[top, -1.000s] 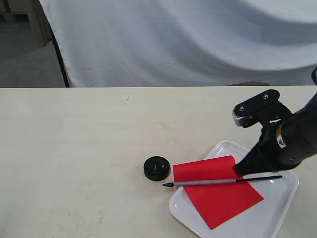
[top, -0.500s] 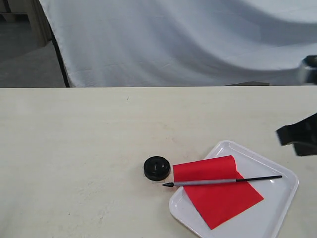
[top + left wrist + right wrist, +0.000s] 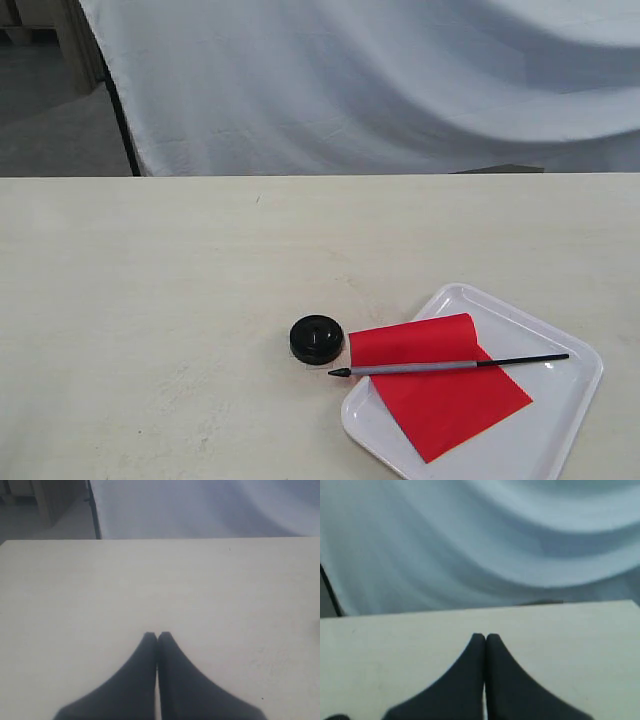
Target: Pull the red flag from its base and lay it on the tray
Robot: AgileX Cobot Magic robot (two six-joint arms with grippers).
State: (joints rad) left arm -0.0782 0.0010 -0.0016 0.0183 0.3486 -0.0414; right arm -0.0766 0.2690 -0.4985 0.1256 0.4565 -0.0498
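Note:
The red flag (image 3: 440, 395) lies flat on the white tray (image 3: 565, 400) at the front right of the table; its grey and black pole crosses the cloth and the pointed black tip sticks out past the tray's left rim. The round black base (image 3: 316, 339) sits on the table just left of the tray, apart from the pole. Neither arm shows in the exterior view. My left gripper (image 3: 157, 635) is shut over bare table with nothing in it. My right gripper (image 3: 485, 636) is also shut and holds nothing, above the table facing the backdrop.
A pale wooden table (image 3: 180, 280) fills the scene, with a white cloth backdrop (image 3: 380, 80) hanging behind its far edge. A dark gap and floor show at the back left.
The right arm has drawn back from the tray and left the exterior view to the right. The flag, base and tray lie as before.

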